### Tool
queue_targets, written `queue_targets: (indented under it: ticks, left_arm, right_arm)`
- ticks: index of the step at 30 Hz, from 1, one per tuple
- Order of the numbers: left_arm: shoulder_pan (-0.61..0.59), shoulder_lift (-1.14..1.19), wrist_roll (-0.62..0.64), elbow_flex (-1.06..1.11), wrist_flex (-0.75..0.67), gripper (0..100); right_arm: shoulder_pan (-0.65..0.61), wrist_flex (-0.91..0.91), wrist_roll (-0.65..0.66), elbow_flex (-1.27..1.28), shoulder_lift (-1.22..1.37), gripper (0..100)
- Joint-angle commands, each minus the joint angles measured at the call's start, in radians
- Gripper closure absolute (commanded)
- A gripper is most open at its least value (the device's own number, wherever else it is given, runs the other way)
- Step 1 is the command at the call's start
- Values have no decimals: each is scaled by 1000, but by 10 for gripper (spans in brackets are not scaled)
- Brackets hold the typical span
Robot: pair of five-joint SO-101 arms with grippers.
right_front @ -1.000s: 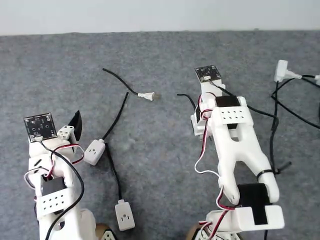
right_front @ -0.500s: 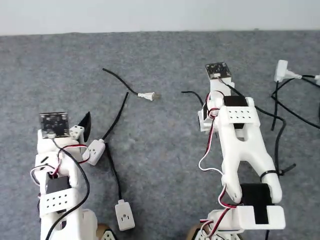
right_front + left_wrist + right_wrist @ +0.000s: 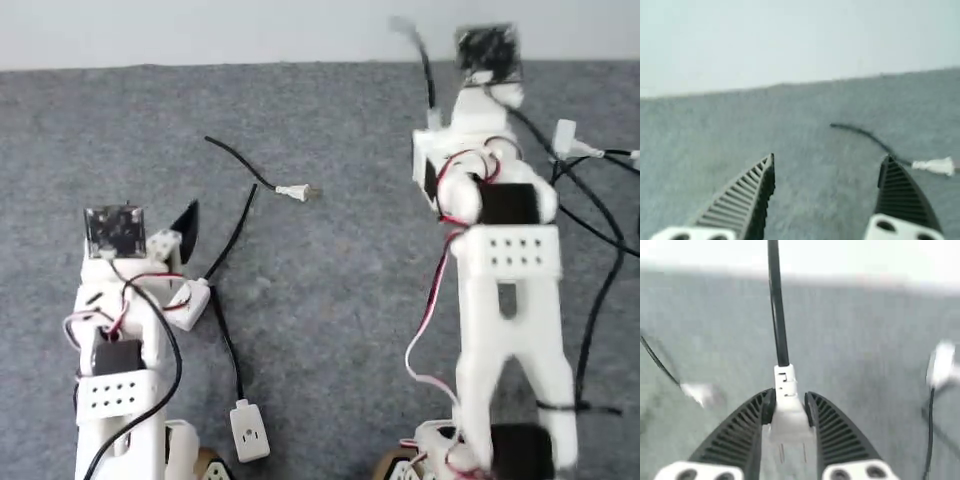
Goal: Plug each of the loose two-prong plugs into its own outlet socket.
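The right claw (image 3: 789, 394) squeezes a white plug (image 3: 788, 421) tight and has lifted it high off the desk (image 3: 330, 290). The left claw (image 3: 830, 157) gapes wide, holding nothing, and has slid forward beside a socket (image 3: 188, 303).

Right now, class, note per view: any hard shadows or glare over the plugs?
High view: even light, no hard shadows on the grey carpet. Left wrist view: bright pale wall, no glare on the small white loose plug. Right wrist view: the white two-prong plug in the right gripper is evenly lit.
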Motion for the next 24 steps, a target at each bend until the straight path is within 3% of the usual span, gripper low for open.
queue_targets:
  ticks: [1,8,17,24]
  left_arm:
    - [109,-18,-69,-153,63,684]
    - [301,-15,-187,-260,78,737]
    - [390,-20,-292,-409,325,735]
    - [555,-20,-330,-507,473,735]
  right_arm:
    - [-84,-4,-15,-110,-130,991]
    - [-251,-5,40,-236,-202,991]
    - [-289,-7,48,-305,-191,991]
    - [-349,-25,58,-334,-194,991]
